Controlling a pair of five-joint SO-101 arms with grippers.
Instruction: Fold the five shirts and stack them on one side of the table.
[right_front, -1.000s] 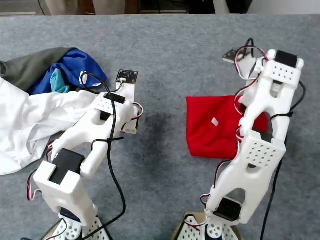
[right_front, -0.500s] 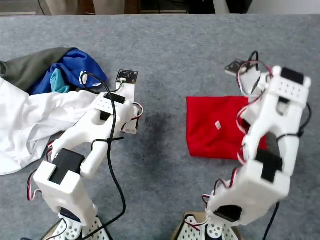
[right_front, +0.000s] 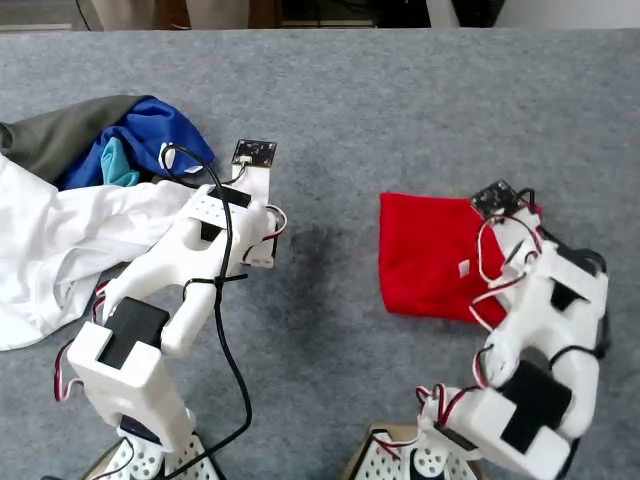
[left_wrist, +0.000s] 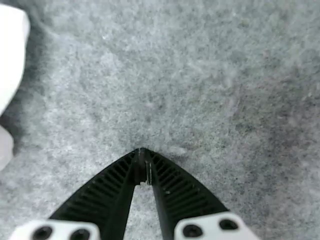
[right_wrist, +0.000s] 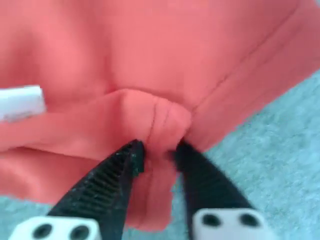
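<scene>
Red shirt (right_front: 425, 260), folded, on the table's (right_front: 400, 110) right half: right claw (right_wrist: 157, 150), drawn back toward its base, pinches its edge and nudges it sideways, probably for stacking; left claw (left_wrist: 142, 160) closed, empty; other shirts (right_front: 90, 200) heaped at left.

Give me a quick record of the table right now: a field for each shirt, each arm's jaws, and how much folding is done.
red shirt: folded, flat on the right half of the table
white shirt: loose, spread at the left edge
blue shirt: crumpled in the far-left heap with a dark grey shirt and a teal shirt
left jaws: shut, empty, above bare table beside the white shirt
right jaws: partly open around a pinched fold near the red shirt's edge
folded: one of five, it appears
</scene>
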